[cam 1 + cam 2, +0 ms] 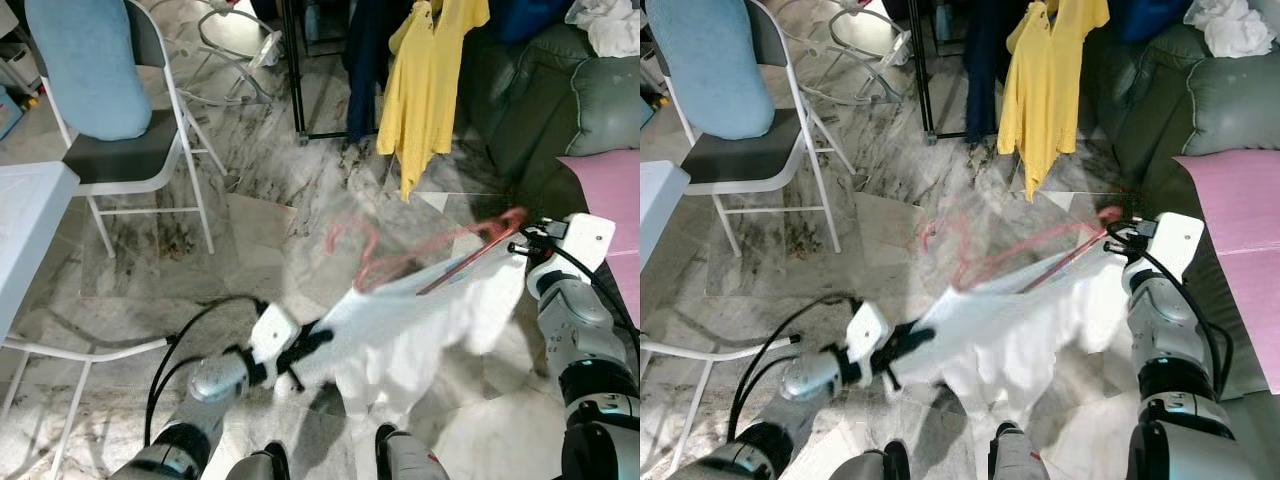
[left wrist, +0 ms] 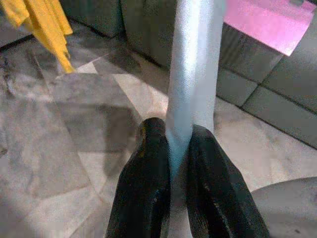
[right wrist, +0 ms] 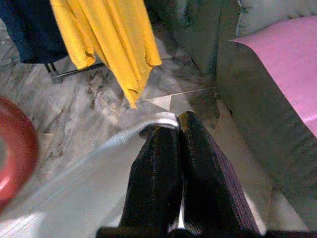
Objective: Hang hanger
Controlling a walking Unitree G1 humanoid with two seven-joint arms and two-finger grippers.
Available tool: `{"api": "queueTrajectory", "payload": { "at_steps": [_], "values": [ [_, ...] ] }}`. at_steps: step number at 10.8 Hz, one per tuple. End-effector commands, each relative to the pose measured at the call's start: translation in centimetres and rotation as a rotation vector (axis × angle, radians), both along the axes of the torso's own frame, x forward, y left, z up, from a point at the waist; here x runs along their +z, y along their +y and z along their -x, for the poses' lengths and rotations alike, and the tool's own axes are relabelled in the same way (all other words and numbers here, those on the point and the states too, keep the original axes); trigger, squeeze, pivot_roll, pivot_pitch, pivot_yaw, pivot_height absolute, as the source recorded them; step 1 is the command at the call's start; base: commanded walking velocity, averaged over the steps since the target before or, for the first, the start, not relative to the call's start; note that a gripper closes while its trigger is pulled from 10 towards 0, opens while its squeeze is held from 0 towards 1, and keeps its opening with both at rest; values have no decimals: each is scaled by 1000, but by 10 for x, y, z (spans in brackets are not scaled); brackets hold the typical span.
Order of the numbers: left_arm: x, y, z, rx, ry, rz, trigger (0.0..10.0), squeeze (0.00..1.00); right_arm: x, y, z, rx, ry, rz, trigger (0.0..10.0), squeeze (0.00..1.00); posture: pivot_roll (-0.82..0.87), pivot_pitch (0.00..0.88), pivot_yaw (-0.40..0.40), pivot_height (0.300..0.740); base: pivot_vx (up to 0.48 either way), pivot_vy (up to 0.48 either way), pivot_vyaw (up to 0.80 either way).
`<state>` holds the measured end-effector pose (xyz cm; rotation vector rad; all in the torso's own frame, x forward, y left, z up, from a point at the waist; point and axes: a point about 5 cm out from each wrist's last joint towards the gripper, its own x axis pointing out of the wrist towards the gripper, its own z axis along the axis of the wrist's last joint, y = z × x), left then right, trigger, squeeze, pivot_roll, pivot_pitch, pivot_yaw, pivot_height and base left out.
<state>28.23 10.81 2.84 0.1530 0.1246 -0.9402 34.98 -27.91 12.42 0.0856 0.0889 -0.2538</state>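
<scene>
Red hanger (image 1: 440, 255) blurred, held in mid-air above marble floor (image 1: 260, 230), white garment (image 1: 420, 325) draped on it and sagging between both arms. Left gripper (image 2: 173, 163) low at garment's left edge, fingers clamped on fold of white cloth. Right gripper (image 3: 176, 148) at right end near hanger's shoulder, fingers pressed together, pinching cloth edge. Yellow shirt (image 1: 430, 80) hung on black rack (image 1: 295, 70) beyond, navy garment (image 3: 27, 29) beside it. Green sofa (image 1: 560, 110) on right, pink sheet (image 1: 610, 195) on it. Folding chair (image 1: 130, 150) with blue cushion (image 1: 85, 60) on left.
</scene>
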Motion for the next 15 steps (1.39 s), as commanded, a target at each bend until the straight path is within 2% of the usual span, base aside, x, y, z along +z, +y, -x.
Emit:
{"api": "queueTrajectory", "payload": {
  "at_steps": [1,5,7,8,10,12,15],
  "values": [
    [-13,21,8,44,61,-50,0,0,22,-10,-4,-26,-78,50,0,0,-232,189,63,740,0,0,0],
    [-21,30,12,58,83,-132,0,0,52,-12,-11,-6,-164,107,0,0,-237,186,55,740,0,0,0],
    [-24,34,13,80,87,-173,0,0,66,-3,-15,39,-213,132,0,0,-239,185,57,740,0,0,0],
    [-24,38,10,143,54,-247,0,0,74,11,-18,104,-240,151,0,0,-240,185,57,740,0,0,0],
    [-20,36,1,224,20,-263,0,0,79,36,-20,218,-263,161,0,0,-241,183,59,740,0,0,0],
    [-10,29,-20,422,-22,-293,0,0,75,77,-17,395,-257,172,0,0,-243,180,60,740,0,0,0],
    [-1,11,-32,551,19,-171,0,0,43,103,-10,476,-163,111,0,0,-238,165,56,740,0,0,0]
  ]
}}
